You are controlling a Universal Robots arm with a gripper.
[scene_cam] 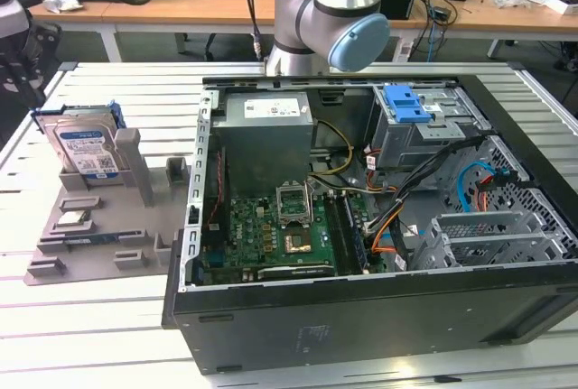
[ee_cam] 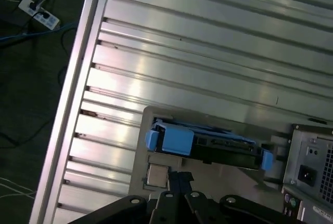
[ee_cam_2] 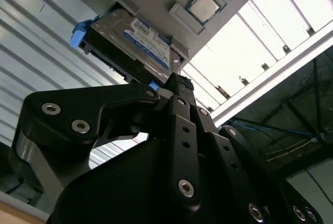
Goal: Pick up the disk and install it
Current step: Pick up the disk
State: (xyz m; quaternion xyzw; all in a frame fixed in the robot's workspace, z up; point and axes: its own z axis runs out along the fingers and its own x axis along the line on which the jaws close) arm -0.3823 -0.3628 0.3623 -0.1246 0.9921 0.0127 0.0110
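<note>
I see a black computer tower case (scene_cam: 361, 317) lying open on a slatted aluminium table (scene_cam: 108, 335). Inside it are a green motherboard (scene_cam: 271, 236), a grey metal power supply box with a white sticker (scene_cam: 266, 127), and a blue plastic latch (scene_cam: 405, 103) on top of a metal drive cage (scene_cam: 397, 141). At the exterior view's left, a grey plastic fixture tray (scene_cam: 95, 258) carries a small square silver processor chip (scene_cam: 72, 219). In the first wrist view, a white power strip (ee_cam: 39, 14) lies on the floor (ee_cam: 31, 104).
</note>
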